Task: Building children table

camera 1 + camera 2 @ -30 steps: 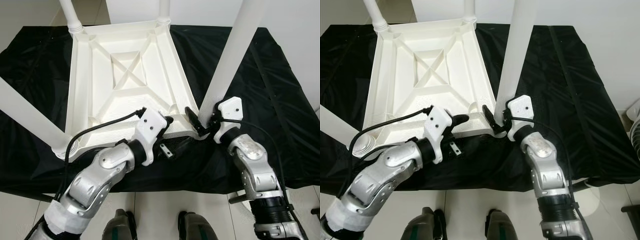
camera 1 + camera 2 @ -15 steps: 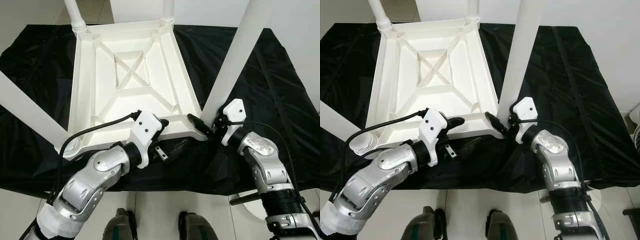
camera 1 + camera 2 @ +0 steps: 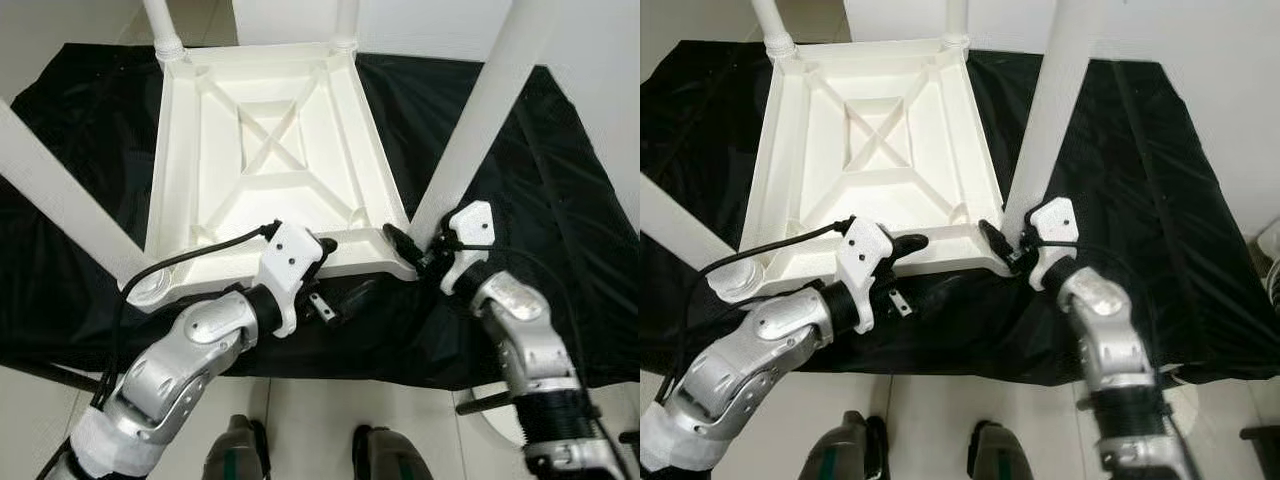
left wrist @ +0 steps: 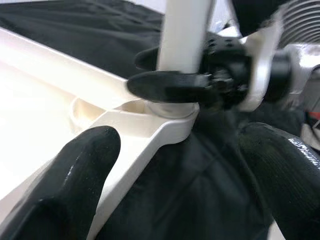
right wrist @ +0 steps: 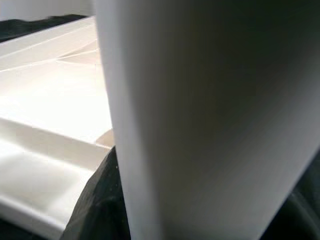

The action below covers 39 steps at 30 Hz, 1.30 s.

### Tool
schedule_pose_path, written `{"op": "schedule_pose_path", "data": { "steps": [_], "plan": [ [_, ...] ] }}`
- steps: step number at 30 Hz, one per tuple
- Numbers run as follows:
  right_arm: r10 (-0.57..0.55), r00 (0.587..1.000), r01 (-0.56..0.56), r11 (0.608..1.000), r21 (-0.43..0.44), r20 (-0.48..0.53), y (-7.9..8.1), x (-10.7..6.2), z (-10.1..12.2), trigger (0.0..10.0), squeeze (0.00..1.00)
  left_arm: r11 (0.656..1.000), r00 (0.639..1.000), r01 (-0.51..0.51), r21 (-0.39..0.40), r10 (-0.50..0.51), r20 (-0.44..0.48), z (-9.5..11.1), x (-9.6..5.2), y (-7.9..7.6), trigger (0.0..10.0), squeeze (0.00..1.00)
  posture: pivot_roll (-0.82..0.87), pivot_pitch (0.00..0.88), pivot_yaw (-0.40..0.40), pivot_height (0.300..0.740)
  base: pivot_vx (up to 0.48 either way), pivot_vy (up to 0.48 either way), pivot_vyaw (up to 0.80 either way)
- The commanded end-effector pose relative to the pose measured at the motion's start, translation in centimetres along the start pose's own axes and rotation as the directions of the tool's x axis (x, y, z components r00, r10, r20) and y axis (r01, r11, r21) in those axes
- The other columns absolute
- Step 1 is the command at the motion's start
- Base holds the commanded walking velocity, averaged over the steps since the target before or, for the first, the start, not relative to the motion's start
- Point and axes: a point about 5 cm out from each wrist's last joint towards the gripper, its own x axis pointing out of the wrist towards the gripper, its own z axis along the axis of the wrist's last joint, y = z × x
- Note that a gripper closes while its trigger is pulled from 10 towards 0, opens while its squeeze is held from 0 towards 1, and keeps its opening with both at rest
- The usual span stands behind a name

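- The white children's table (image 3: 270,170) lies upside down on a black cloth (image 3: 560,200) that covers the bench, in the upper centre of the left eye frame, with its ribbed underside facing up.
- Four white legs rise from its corners: two at the top edge of the frame, one at far left (image 3: 60,190), and one at the near right corner (image 3: 480,110).
- The right end effector (image 3: 418,252) sits at the foot of the near right leg, right of centre. One black finger (image 4: 170,85) lies across the leg just above the socket, and the leg stands between the fingers. The fingers are closed around it.
- The left end effector (image 3: 335,275) is at lower centre, at the table's near rim. Its fingers are spread; one (image 4: 75,170) rests on the rim, and the other (image 4: 285,175) is over the cloth.
- Two dark feet (image 3: 245,455) show on the pale floor at the bottom edge.
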Motion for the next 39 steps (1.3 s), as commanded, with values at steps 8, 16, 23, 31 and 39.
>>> {"op": "schedule_pose_path", "data": {
  "steps": [8, 16, 23, 31, 39],
  "plan": [
    [-0.523, 0.851, 0.524, 0.852, -0.002, -0.049, -1.9, -1.4, -0.5, 0.0, 0.0, 0.994, 0.994, 0.106, -0.009, -0.105, 0.004, -0.3, 0.2, -0.6, 10.0, 0.0, -0.06, 0.1, 0.0, 0.74, 0.0, 0.0, 0.0],
    [-0.599, 0.797, 0.603, 0.797, 0.043, -0.072, 0.7, 0.3, -1.0, 0.0, 0.0, 0.995, 0.995, 0.101, -0.009, -0.101, 0.008, -0.2, 0.2, -0.5, 10.0, 0.0, -0.06, 0.084, 0.011, 0.74, 0.0, 0.0, 0.0],
    [-0.508, 0.861, 0.504, 0.854, 0.131, -0.003, 1.3, 0.6, 0.3, 10.0, 1.0, 0.994, 0.994, 0.106, -0.003, -0.106, 0.005, -0.2, 0.2, -0.5, 10.0, 0.0, -0.06, 0.091, 0.016, 0.74, 0.0, 0.0, 0.0],
    [-0.496, 0.867, 0.49, 0.866, 0.104, 0.047, 1.0, -1.5, 1.2, 10.0, 1.0, 0.994, 0.994, 0.108, 0.0, -0.108, 0.005, -0.3, 0.3, -0.6, 10.0, 0.0, -0.07, 0.106, 0.018, 0.74, 0.0, 0.0, 0.0],
    [-0.479, 0.874, 0.468, 0.876, 0.116, 0.084, 1.7, -4.5, 2.0, 10.0, 0.0, 0.998, 0.997, 0.07, -0.006, -0.07, -0.01, -0.6, 0.9, -0.2, 10.0, 0.0, -0.1, 0.124, 0.031, 0.74, 0.0, 0.0, 0.0]
  ]
}}
